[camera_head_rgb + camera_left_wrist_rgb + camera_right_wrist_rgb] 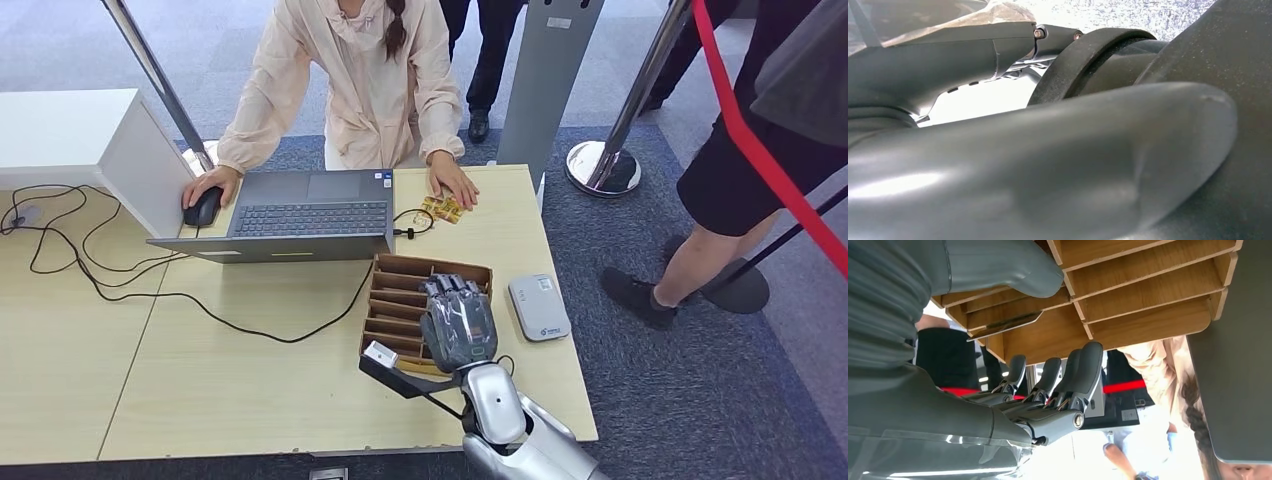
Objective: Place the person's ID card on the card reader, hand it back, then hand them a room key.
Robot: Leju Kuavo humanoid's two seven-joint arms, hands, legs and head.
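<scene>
Wooden slots of the key rack (400, 290) sit on the pale table (250, 390), and our right hand (458, 322) hovers over the rack's right side, palm down. In the right wrist view that hand (1048, 395) has its fingers (1087, 367) spread slightly and gently bent, with nothing between them, so we read it as released. The rack's dividers (1148, 285) pass close by the thumb (1013, 265). One slot holds what may be a thin dark card (1005, 325), though the angle is too poor for us to be sure.

Just right of the rack lies the grey card reader (538, 307), flat on the table and apart from our hand. Farther back, near the table's far edge, a yellowish patterned card (443, 208) rests under the fingertips of the person's hand (452, 183); this looks to be the ID card, well apart from the reader.

The person in a pale jacket (350, 80) leans over an open laptop (300, 215), their other hand on a black mouse (203, 207). A black cable (120, 285) loops across the left of the table. A red barrier strap (760, 140) crosses the upper right.

Our left wrist view gives a blurred close look at grey and dark curved surfaces, and we cannot tell how the left hand's fingers lie.
</scene>
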